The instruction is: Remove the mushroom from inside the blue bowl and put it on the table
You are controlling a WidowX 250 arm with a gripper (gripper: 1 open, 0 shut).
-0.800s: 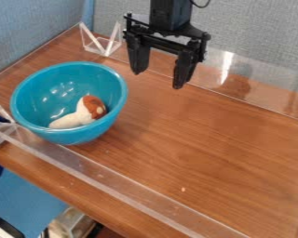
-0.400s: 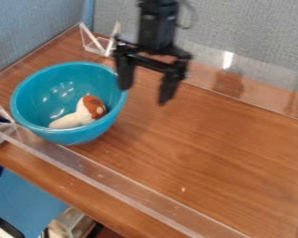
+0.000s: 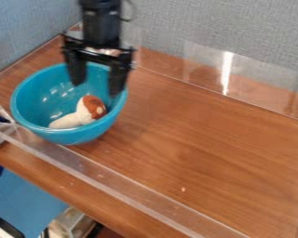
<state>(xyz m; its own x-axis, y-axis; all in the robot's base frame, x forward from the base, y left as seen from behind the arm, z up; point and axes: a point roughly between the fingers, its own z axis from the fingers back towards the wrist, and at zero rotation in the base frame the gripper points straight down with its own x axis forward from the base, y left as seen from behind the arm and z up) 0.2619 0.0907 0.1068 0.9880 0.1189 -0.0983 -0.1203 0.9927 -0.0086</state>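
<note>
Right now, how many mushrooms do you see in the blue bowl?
1. The mushroom lies on its side on the bottom of the blue bowl, cap toward the open hand hanging over it. Nothing else shows inside.

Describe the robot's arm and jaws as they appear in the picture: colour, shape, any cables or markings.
The gripper is black throughout: a flat crossbar carrying two long, straight jaws, hung from a dark cylindrical wrist. No cables or markings can be made out.
</note>
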